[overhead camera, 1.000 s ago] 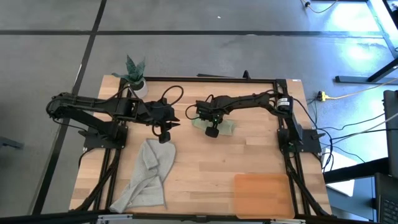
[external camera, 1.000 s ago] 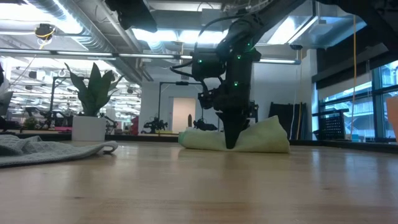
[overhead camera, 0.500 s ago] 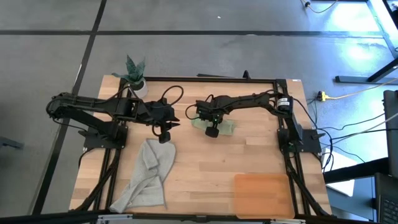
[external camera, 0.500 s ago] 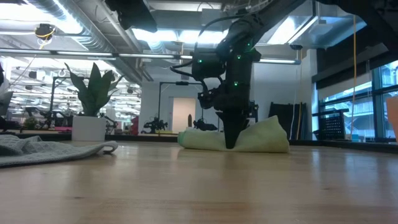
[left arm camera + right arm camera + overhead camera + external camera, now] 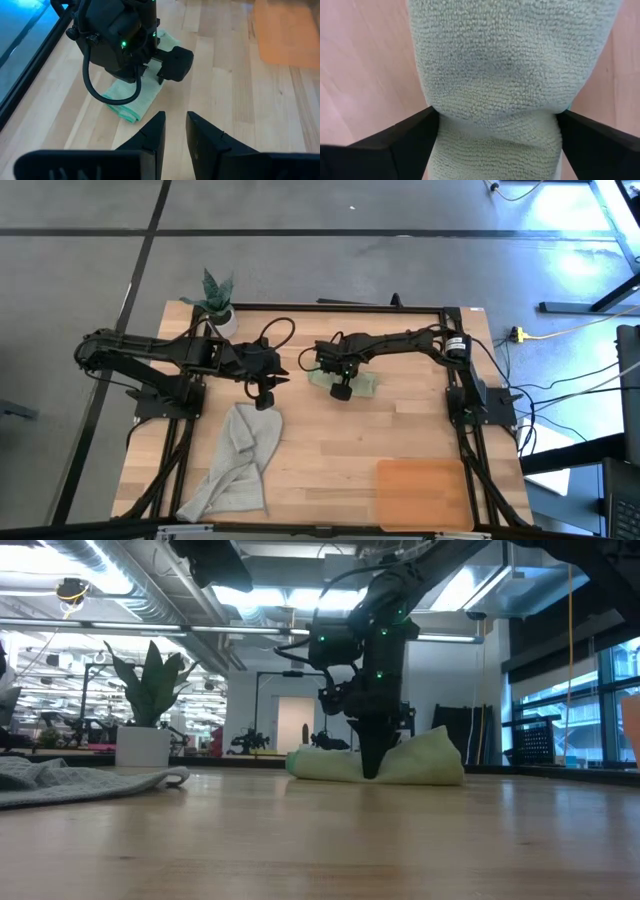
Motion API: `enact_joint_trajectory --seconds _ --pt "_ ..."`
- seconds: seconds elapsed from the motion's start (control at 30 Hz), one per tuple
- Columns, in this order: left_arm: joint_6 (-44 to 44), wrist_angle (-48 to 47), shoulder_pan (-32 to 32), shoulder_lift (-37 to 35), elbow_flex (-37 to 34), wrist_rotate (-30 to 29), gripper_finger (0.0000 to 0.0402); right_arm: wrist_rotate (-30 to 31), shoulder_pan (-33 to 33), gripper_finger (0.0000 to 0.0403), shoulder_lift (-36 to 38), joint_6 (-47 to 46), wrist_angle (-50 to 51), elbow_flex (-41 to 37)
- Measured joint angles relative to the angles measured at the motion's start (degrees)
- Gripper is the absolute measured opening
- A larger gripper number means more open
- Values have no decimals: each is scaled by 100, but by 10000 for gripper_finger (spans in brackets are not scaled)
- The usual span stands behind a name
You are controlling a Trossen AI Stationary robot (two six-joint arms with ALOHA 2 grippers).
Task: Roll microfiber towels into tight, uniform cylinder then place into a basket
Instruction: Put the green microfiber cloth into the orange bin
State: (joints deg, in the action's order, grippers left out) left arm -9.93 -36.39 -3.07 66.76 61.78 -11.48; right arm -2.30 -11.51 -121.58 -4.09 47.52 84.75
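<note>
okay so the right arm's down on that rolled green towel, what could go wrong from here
1. The right pincer straddles the green towel with a finger on each side; a lift may grip only the roll's middle, letting the ends sag and unroll.
2. The basket sits at the opposite table edge, so a loose roll could unravel in transit.
3. The left pincer hovers nearby and could be clipped.

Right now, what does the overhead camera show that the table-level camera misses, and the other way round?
Only the high view shows the whole orange-brown basket at the table's near right corner, and the left end effector waiting above the grey towel. Only the low view shows the room behind. Both show the right end effector straddling the bunched green towel, and the potted plant.
</note>
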Motion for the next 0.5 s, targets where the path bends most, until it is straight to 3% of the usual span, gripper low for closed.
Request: enact_joint_trajectory --seconds 0.5 --pt "2 1 0 0 0 0 67 -62 4 290 -4 -17 -170 0"
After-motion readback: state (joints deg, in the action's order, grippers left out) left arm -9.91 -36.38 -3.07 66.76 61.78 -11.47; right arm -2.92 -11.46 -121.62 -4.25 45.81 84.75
